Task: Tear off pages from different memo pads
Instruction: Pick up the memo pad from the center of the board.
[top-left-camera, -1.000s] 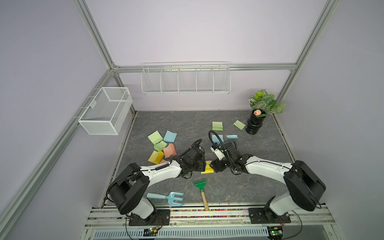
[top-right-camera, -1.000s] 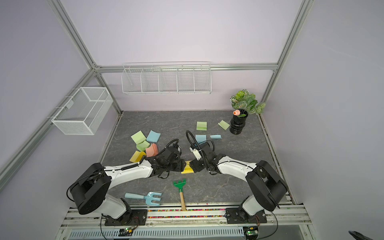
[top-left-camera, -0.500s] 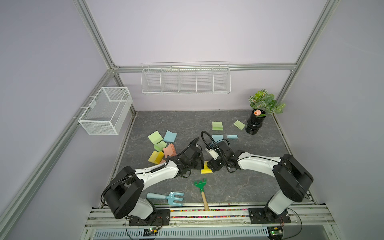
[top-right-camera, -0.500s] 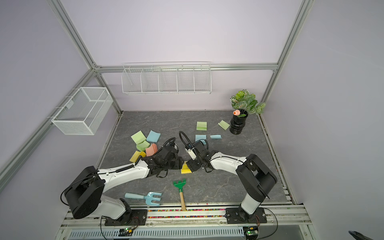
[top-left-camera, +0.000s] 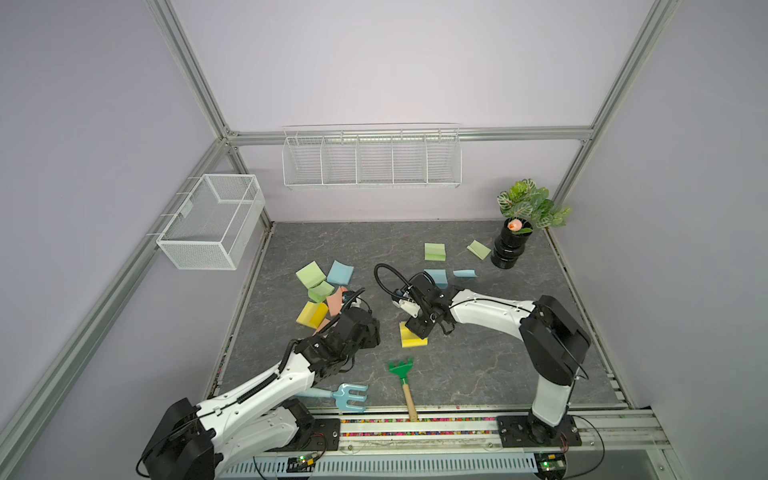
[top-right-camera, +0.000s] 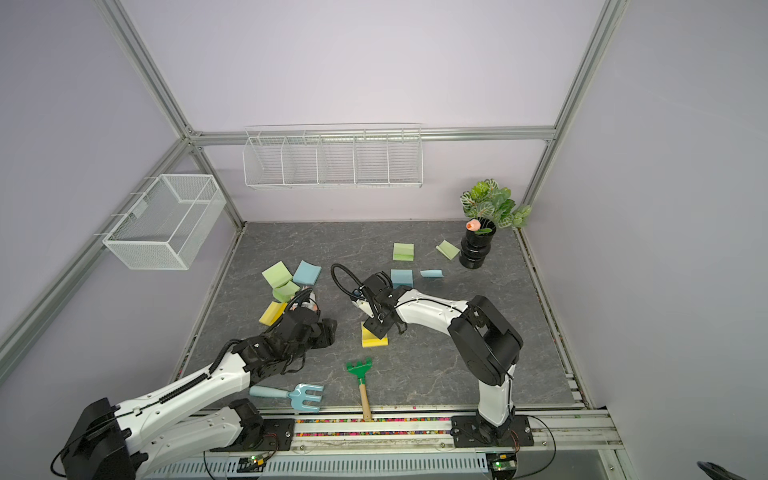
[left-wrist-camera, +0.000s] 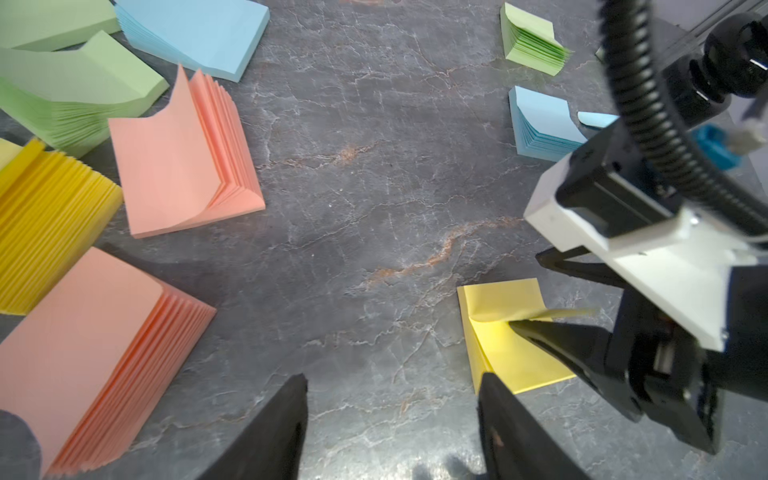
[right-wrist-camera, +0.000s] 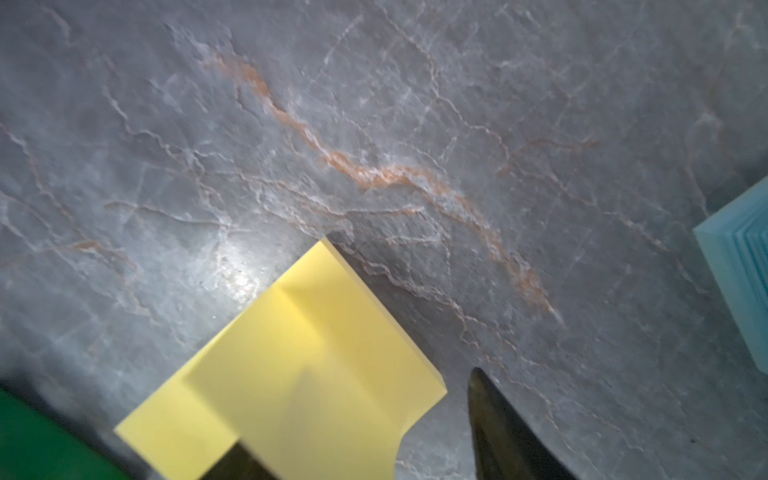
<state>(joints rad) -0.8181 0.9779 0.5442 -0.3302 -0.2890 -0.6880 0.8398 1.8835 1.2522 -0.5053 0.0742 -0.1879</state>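
Note:
A yellow memo pad (top-left-camera: 412, 341) (top-right-camera: 375, 341) lies mid-mat, its top page (left-wrist-camera: 503, 297) curled up. My right gripper (top-left-camera: 417, 328) (top-right-camera: 377, 330) (right-wrist-camera: 365, 453) leans down over it. Its jaws stand apart with the lifted page edge between them; one fingertip (left-wrist-camera: 536, 332) lies under the page in the left wrist view. My left gripper (top-left-camera: 372, 330) (top-right-camera: 330, 332) (left-wrist-camera: 392, 384) is open over bare mat, just left of that pad. Green (top-left-camera: 311, 274), blue (top-left-camera: 340, 272), salmon (left-wrist-camera: 178, 166) and yellow (top-left-camera: 311, 313) memo pads are clustered at the left.
Farther back lie a green pad (top-left-camera: 434, 251), a blue pad (top-left-camera: 437, 276), a loose blue page (top-left-camera: 464, 273) and a green page (top-left-camera: 478, 249). A black plant pot (top-left-camera: 510, 251) stands back right. A green rake (top-left-camera: 402, 370) and a blue fork (top-left-camera: 351, 397) lie near the front edge.
My left gripper has drawn back to the left, away from the yellow pad. My right gripper has shifted left over the pad and its jaws have narrowed around the lifted page.

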